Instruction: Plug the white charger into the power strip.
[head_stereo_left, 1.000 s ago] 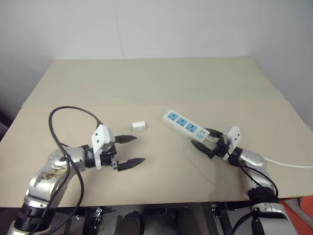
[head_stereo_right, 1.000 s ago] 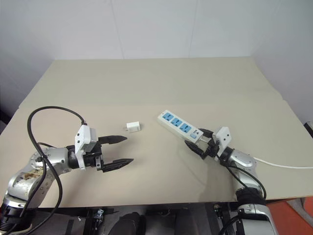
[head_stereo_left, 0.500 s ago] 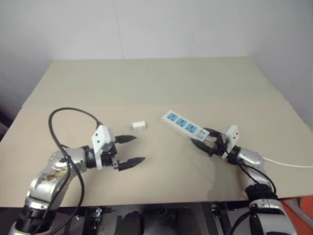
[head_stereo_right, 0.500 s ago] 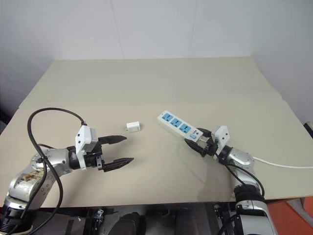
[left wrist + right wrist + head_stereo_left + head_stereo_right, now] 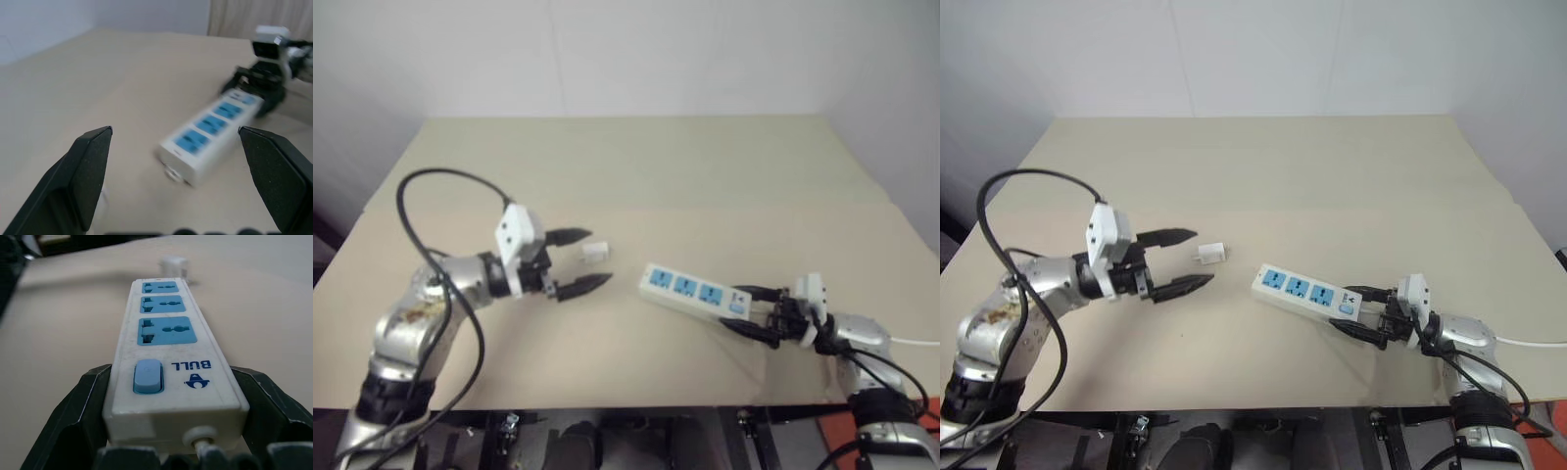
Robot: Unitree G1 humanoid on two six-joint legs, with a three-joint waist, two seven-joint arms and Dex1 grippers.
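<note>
Since a second ago our right gripper (image 5: 1368, 313) has dragged the power strip (image 5: 1300, 291) nearer, clamping its switch end; our left gripper (image 5: 1181, 260), jaws wide and empty, has risen beside the white charger (image 5: 1209, 254) on the table (image 5: 1332, 176). The charger looks light, rigid and slippery: we'd pinch its flat sides
</note>
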